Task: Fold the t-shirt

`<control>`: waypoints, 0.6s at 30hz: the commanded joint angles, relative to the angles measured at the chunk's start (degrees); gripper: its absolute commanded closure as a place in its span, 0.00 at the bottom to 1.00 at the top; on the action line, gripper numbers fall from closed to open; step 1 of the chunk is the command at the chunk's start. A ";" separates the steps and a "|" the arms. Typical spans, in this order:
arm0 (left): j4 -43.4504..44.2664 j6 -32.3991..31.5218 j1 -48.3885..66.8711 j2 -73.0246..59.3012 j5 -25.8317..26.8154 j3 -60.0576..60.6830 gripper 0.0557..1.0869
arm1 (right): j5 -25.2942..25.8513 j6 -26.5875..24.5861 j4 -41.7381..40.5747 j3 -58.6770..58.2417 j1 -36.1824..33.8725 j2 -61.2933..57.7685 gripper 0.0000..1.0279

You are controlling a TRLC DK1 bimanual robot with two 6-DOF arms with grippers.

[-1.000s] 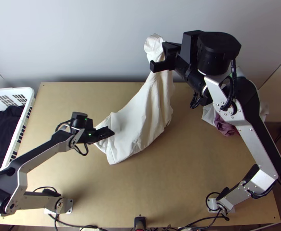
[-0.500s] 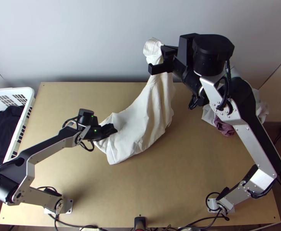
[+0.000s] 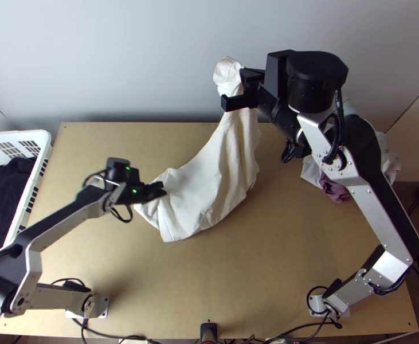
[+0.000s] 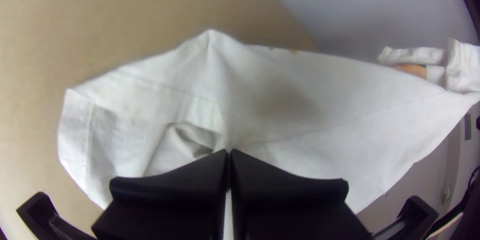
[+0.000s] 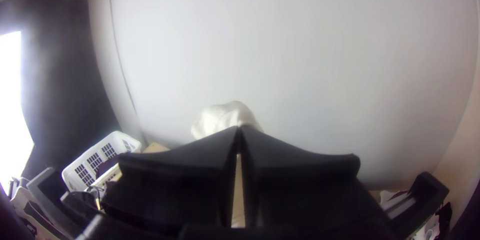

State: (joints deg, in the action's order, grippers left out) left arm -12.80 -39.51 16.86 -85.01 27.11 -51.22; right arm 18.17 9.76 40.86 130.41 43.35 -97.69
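The white t-shirt [image 3: 200, 189] hangs from high at the back, its lower part spread with creases over the middle of the table. At its raised end my right gripper [image 3: 232, 86] is shut on the cloth. My left gripper [image 3: 162, 190] is low at the shirt's left part. In the left wrist view, the left gripper [image 4: 229, 154] has its fingertips together on the t-shirt [image 4: 310, 100], with a small fold beside them. Fabric of the t-shirt [image 5: 222, 118] rises behind the tips of the right gripper [image 5: 239, 129] in the right wrist view.
A white basket [image 3: 37, 143] with dark cloth [image 3: 6, 192] stands at the left edge. White and purple cloths [image 3: 335, 189] lie at the right, partly under the right arm. Bare tabletop [image 3: 238, 275] lies in front of the shirt.
The left gripper went slightly right, then back left, and the shirt's lower left part shifted left with it. The right gripper moved slightly left and down in the top view, still holding the cloth.
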 commanded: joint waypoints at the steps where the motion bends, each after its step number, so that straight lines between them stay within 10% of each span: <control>1: -15.68 7.25 -10.89 7.23 -0.48 -12.67 0.96 | 0.02 -0.27 -0.08 2.22 -3.01 2.42 0.97; 18: -21.66 2.94 -41.12 18.39 3.82 -44.75 0.96 | -0.24 1.75 0.53 1.78 -16.02 20.08 0.97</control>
State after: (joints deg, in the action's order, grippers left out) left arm -34.96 -33.43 -14.13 -70.28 30.63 -84.36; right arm 17.58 10.07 41.47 132.27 31.33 -84.42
